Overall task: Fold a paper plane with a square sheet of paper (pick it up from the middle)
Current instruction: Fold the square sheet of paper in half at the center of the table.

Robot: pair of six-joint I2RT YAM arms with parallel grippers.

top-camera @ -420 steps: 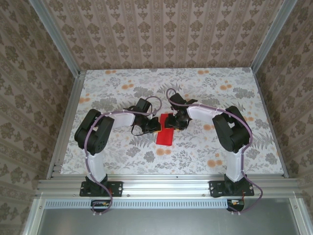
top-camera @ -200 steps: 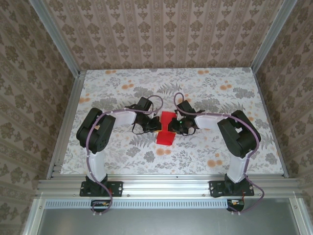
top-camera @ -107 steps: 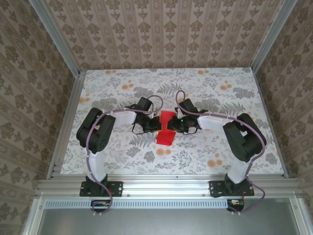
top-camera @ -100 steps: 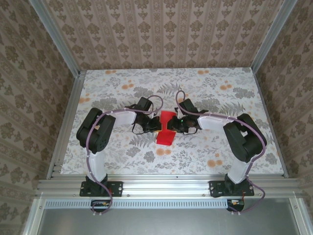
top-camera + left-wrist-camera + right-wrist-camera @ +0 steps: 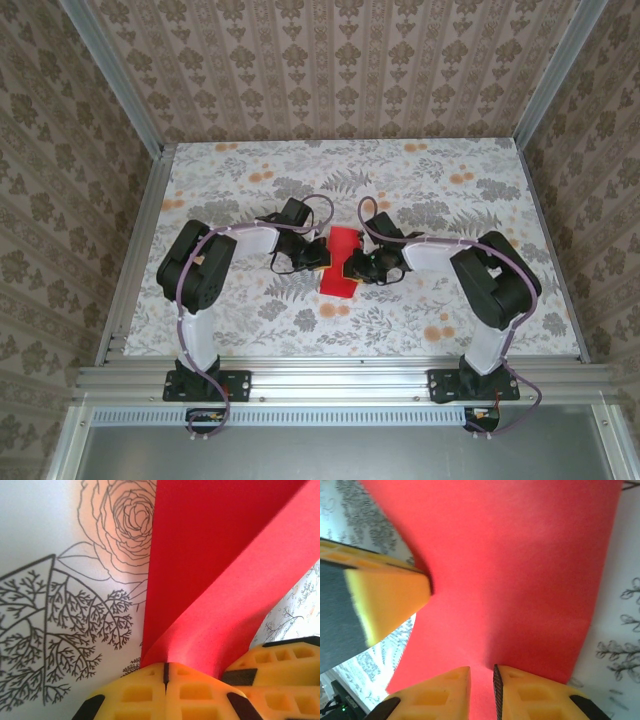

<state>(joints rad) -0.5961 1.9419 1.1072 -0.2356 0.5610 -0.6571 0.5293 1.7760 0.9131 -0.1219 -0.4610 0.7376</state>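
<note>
The square sheet of paper (image 5: 340,278), bright red, lies partly folded at the table's middle between both grippers. My left gripper (image 5: 321,257) is at its left side. In the left wrist view its yellow fingers (image 5: 145,685) are pressed together on the paper's (image 5: 210,555) raised flap, with the gripper (image 5: 166,672) shut. My right gripper (image 5: 350,268) is at the sheet's right side. In the right wrist view its jaws (image 5: 481,682) stand a narrow slit apart with red paper (image 5: 520,570) drawn into the slit. The left finger (image 5: 385,600) shows at that view's left.
The floral tablecloth (image 5: 250,190) covers the table inside an aluminium frame (image 5: 330,380) at the near edge. Patterned walls close the back and both sides. The two arms' elbows (image 5: 195,270) (image 5: 495,275) stand left and right of the paper.
The right gripper has slid a little nearer along the paper's right side, and its elbow has shifted. The left gripper has kept its hold in place.
</note>
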